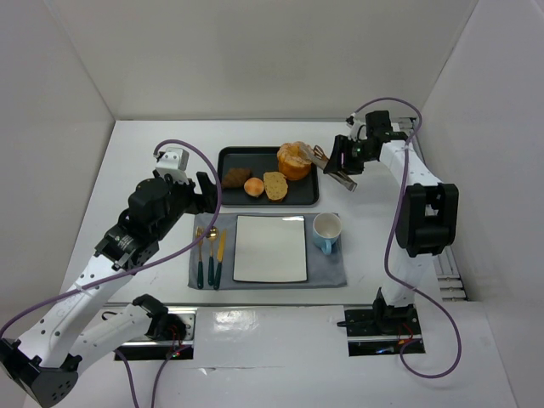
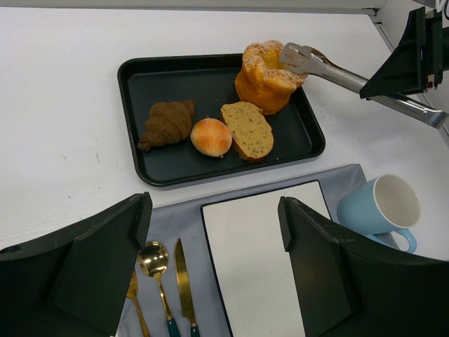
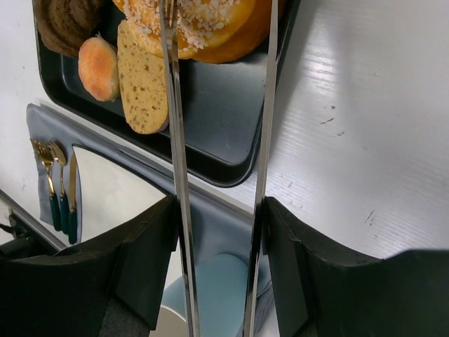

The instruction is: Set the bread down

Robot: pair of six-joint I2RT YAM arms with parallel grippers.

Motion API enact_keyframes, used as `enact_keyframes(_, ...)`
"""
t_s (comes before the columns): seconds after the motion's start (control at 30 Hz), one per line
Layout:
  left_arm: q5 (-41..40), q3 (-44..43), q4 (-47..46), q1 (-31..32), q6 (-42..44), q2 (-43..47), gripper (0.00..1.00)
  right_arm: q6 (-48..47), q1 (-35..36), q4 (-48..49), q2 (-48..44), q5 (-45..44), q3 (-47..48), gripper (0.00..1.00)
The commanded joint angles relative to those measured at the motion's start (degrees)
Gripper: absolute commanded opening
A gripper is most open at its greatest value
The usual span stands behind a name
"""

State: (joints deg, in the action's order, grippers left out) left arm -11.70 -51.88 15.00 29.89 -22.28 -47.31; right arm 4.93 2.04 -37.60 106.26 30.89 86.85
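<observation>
- A white surface (image 1: 255, 136) carries everything; only the overhead view takes in both arms at once.
- A grey placemat (image 1: 327, 272) lies at the near middle.
- A black tray (image 1: 255, 161) sits just beyond the placemat's far edge.
- A white rectangular plate (image 1: 270, 248) rests on the placemat.
- The left hand (image 2: 214, 203) hovers by the tray's left edge, fingers spread and holding nothing.
- The right hand (image 3: 219, 203) is at the far right, just right of the tray. Its fingers pinch the two arms of metal tongs (image 2: 351, 78); the right wrist view shows this grip clearly.
- The bread (image 2: 265, 77), a puffy golden loaf with a pale cracked top, sits in the tray's far right corner, to the left of the right hand. The left wrist view shows one tong tip lying against its top.
- A light blue cup (image 1: 326, 231) stands on the placemat, right of the plate.
- A brown croissant (image 2: 167, 123), a small round bun (image 2: 210, 137) and a seeded slice (image 2: 247, 130) lie in a row nearer in the tray.
- A gold spoon (image 2: 154, 263) and knife (image 2: 184, 281) lie left of the plate.
</observation>
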Motion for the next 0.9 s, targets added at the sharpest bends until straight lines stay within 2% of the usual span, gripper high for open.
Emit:
enact_keyframes(0.0,-0.2,-0.9,-2.5,0.2,1.4,1.1,0.91,1.4,-0.1,-1.0,0.3,0.5,3.6,0.59)
enact_keyframes(0.1,-0.2,-0.9,-3.1,0.2,1.4,1.1,0.91,1.4,-0.1,-1.0,0.3,1.0,3.6,0.54)
enact_keyframes(0.23,-0.2,-0.9,-3.1,0.2,1.4,1.1,0.91,1.9,-0.1,-1.0,0.3,2.3,3.6,0.27)
enact_keyframes(0.27,-0.2,-0.9,-3.1,0.2,1.4,1.1,0.91,1.9,-0.1,-1.0,0.3,2.8,3.6,0.16)
enact_keyframes(0.4,-0.2,-0.9,-3.1,0.2,1.4,1.1,0.91,1.9,-0.1,-1.0,-0.3,4.0,3.1,0.0)
enact_keyframes(0.87,-0.2,-0.9,-3.1,0.2,1.4,1.1,0.91,0.9,-2.7,2.2,-4.5,10.1,3.1,0.0)
